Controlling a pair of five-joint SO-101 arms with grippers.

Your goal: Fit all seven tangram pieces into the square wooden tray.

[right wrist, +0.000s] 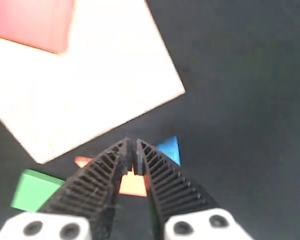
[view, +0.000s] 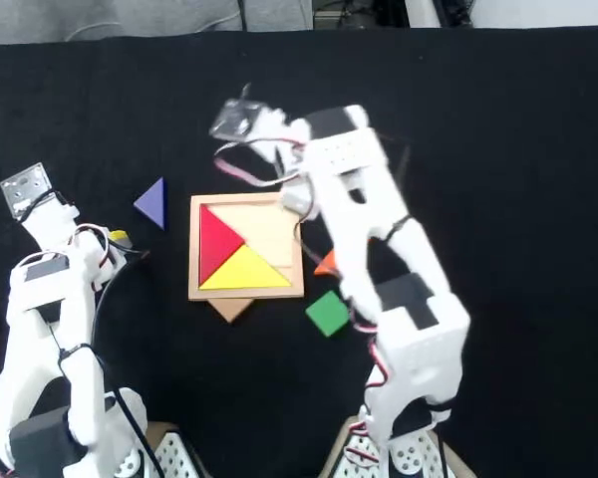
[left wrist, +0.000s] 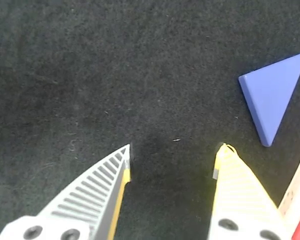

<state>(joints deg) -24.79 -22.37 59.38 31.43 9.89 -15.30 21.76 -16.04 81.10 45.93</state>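
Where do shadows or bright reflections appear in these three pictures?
Left wrist view: a soft shadow darkens the black cloth between the left arm's open fingers, while the blue triangle is evenly lit. Right wrist view: the bare wood of the tray is very bright, almost white. High view: the shiny grey plate on the left arm reflects light.

We are viewing the whole desk (view: 498,149) from overhead; both wrist cameras are pointing down close to it, each catching the tray (view: 271,231) too.
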